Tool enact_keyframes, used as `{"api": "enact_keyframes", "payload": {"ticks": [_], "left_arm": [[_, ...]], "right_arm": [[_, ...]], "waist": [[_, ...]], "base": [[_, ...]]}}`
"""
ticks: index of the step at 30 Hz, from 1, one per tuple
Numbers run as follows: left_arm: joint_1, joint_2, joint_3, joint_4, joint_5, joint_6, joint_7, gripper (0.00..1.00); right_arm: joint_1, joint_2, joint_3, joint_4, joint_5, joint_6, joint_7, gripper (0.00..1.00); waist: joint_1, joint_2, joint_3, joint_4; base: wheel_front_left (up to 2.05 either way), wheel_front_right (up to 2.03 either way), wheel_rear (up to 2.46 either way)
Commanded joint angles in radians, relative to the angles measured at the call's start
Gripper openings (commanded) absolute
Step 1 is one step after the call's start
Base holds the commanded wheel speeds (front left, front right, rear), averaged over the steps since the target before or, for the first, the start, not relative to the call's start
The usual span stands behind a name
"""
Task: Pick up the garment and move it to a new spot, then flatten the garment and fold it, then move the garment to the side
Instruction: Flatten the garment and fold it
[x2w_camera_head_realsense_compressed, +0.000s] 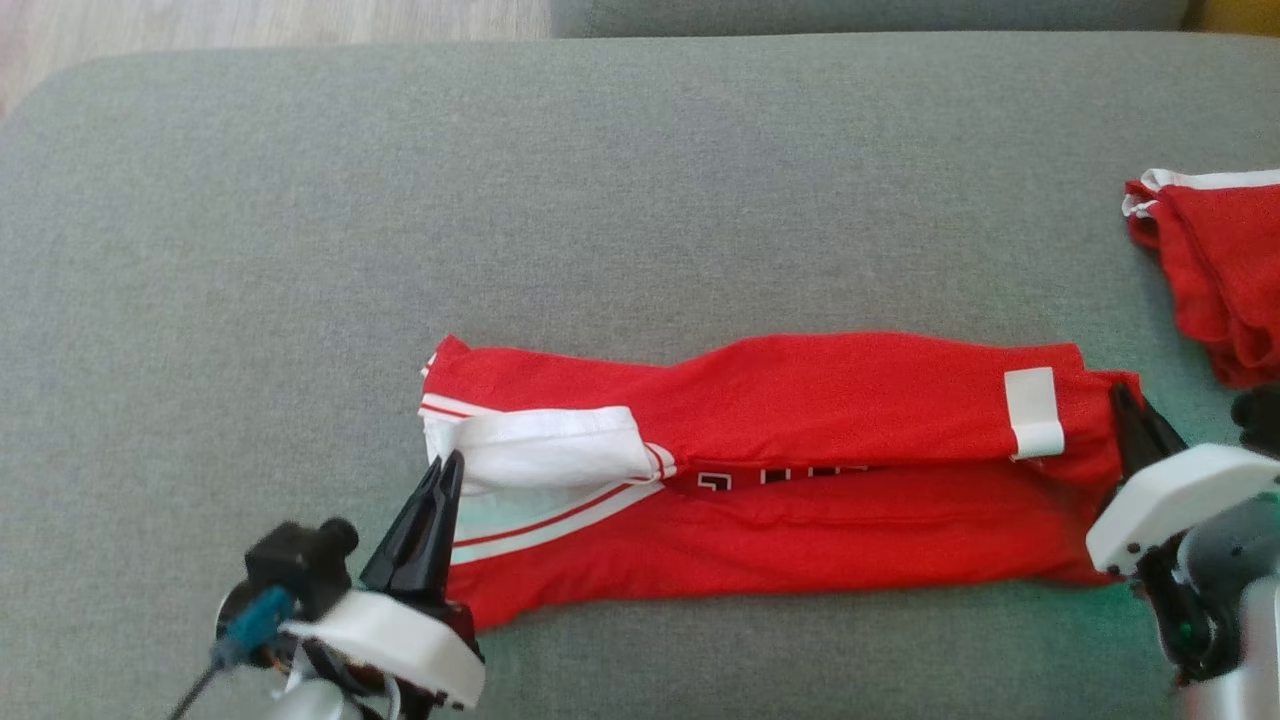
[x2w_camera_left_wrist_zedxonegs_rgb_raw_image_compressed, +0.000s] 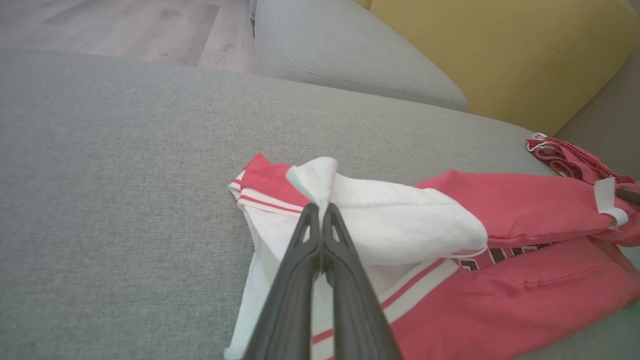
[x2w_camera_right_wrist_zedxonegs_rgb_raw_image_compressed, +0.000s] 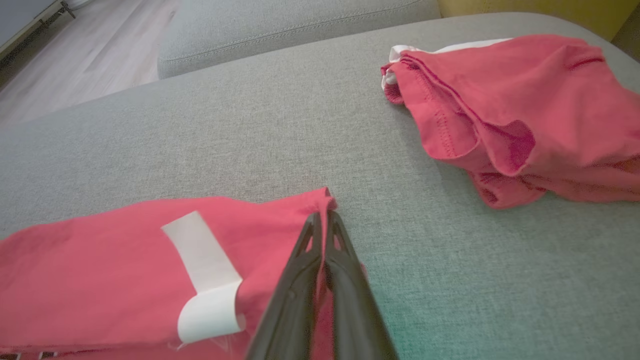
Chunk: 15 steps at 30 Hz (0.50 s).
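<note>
Garment (x2w_camera_head_realsense_compressed: 800, 400) lay on the grey cushion (x2w_camera_head_realsense_compressed: 600, 200), folded lengthwise into a long strip; moving and flattening looked done to me. Your left pincer (x2w_camera_head_realsense_compressed: 450, 470) pinched its white end, your right pincer (x2w_camera_head_realsense_compressed: 1120, 395) its red corner. Further folding and the shift aside remained. Another red garment (x2w_camera_head_realsense_compressed: 1220, 270) lay apart, rightward.

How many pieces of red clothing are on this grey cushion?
2. The garment lies stretched across the middle; a second garment sits bunched at the right edge, partly cut off.
</note>
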Motion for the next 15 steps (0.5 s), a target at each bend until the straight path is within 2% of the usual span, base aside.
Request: {"api": "enact_keyframes", "payload": {"ticks": [1,2,3,7,15], "left_arm": [[-0.019,0.011,0.029,-0.014,0.015,-0.011,-0.039,0.48],[-0.010,0.007,0.029,-0.002,0.019,-0.016,-0.064,1.00],[-0.001,0.006,0.026,0.010,0.023,-0.023,-0.085,1.00],[0.051,-0.011,0.050,0.048,0.011,-0.018,-0.141,1.00],[0.119,-0.036,0.150,0.035,0.026,0.045,-0.178,1.00]], "right_arm": [[-0.009,0.001,0.011,-0.038,-0.011,0.007,-0.021,0.40],[-0.003,0.004,0.006,-0.037,-0.014,0.007,-0.033,0.96],[0.005,0.007,0.003,-0.035,-0.017,0.007,-0.041,1.00],[0.042,0.015,-0.026,-0.031,-0.014,0.007,-0.071,1.00],[0.108,0.019,-0.072,-0.043,0.011,0.007,-0.089,1.00]], "waist": [[0.0001,-0.0001,-0.005,-0.002],[0.0001,-0.0001,-0.010,-0.003],[0.0001,-0.0001,-0.016,-0.003],[0.0001,-0.0001,-0.040,0.002],[0.0001,-0.0001,-0.080,0.022]], "base": [[0.00,0.00,0.00],[0.00,0.00,0.00],[0.00,0.00,0.00],[0.00,0.00,0.00],[0.00,0.00,0.00]]}}
